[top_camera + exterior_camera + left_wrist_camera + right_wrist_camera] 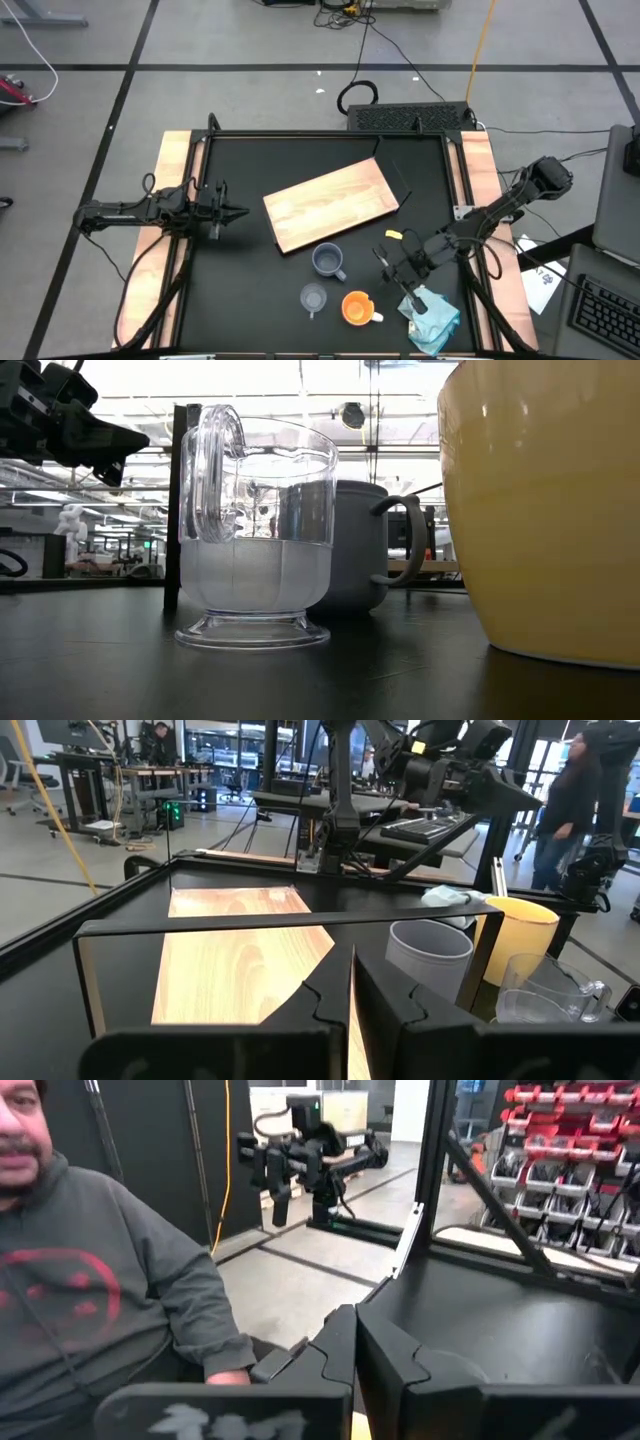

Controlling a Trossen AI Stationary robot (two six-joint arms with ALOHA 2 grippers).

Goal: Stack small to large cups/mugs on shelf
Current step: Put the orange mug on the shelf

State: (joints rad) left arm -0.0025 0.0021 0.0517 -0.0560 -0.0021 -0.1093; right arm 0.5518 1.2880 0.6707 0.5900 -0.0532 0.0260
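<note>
The light-wood shelf board (pixel 332 205) lies flat at the table's middle, turned at a slant. Near its front edge the blue-grey mug (pixel 328 260) stands upright on the black tabletop. The clear glass cup (pixel 314 298) and the orange mug with a white handle (pixel 357 307) stand nearer the front. All three also show in the low view: glass cup (pixel 255 540), blue-grey mug (pixel 360 545), orange mug (pixel 545 510). My left gripper (pixel 235 211) is shut and empty, left of the board. My right gripper (pixel 385 260) is shut and empty, right of the blue-grey mug.
A pale teal cloth (pixel 432 315) lies crumpled at the front right, below my right arm. A small yellow object (pixel 394 234) lies in front of the board's right end. A black frame (pixel 330 133) rims the table. A person (pixel 90 1290) sits close beyond the table's front edge.
</note>
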